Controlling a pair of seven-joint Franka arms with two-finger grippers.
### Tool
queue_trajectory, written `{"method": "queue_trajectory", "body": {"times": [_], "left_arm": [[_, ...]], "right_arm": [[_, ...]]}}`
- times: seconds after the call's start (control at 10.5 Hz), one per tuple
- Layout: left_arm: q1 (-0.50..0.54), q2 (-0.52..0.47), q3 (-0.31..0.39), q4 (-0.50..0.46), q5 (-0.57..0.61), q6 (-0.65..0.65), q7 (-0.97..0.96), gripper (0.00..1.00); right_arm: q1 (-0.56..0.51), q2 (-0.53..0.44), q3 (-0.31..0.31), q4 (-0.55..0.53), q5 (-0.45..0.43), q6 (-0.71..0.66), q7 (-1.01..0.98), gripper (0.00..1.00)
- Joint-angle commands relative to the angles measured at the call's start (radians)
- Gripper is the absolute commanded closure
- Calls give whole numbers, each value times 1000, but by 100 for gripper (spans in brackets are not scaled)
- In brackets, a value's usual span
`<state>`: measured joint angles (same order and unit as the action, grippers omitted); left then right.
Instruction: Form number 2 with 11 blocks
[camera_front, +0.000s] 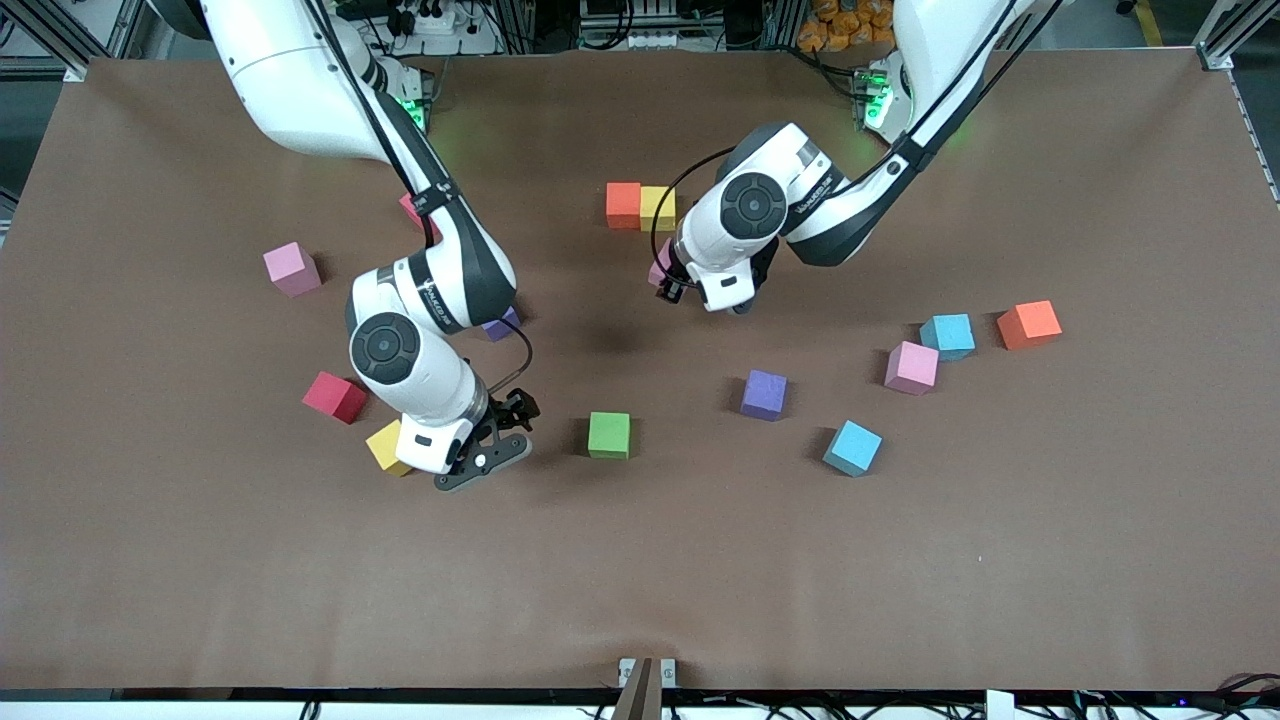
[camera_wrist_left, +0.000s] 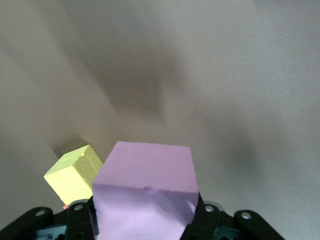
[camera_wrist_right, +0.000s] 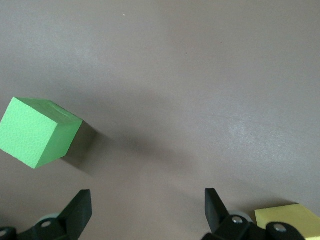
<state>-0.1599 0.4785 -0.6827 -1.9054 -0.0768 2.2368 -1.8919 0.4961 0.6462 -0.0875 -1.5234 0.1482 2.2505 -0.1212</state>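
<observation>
An orange block (camera_front: 623, 205) and a yellow block (camera_front: 657, 208) stand touching side by side toward the robots' edge of the table. No number 2 shape shows. My left gripper (camera_front: 668, 275) (camera_wrist_left: 145, 222) is shut on a pink block (camera_front: 659, 265) (camera_wrist_left: 145, 192), over the table close to that yellow block (camera_wrist_left: 75, 175). My right gripper (camera_front: 490, 452) (camera_wrist_right: 147, 210) stands open and empty over bare table between a green block (camera_front: 609, 435) (camera_wrist_right: 37, 132) and another yellow block (camera_front: 385, 447) (camera_wrist_right: 287, 220).
Loose blocks lie scattered: pink (camera_front: 292, 268), red (camera_front: 335, 397) and a half-hidden purple (camera_front: 502, 323) by the right arm; purple (camera_front: 764, 394), light blue (camera_front: 852, 447), pink (camera_front: 911, 367), light blue (camera_front: 947, 336) and orange (camera_front: 1029, 324) toward the left arm's end.
</observation>
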Motion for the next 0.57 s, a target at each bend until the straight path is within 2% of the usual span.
{"method": "queue_trajectory", "body": {"times": [0.0,0.48], "left_arm": [[-38,-6,32,0,-17,4,-10,94],[-53,-11,43,-3,-18,3,-56,94]], "right_arm": [[1,7,0,17,7,-3,15,0],[1,7,0,17,7,-3,14,0]]}}
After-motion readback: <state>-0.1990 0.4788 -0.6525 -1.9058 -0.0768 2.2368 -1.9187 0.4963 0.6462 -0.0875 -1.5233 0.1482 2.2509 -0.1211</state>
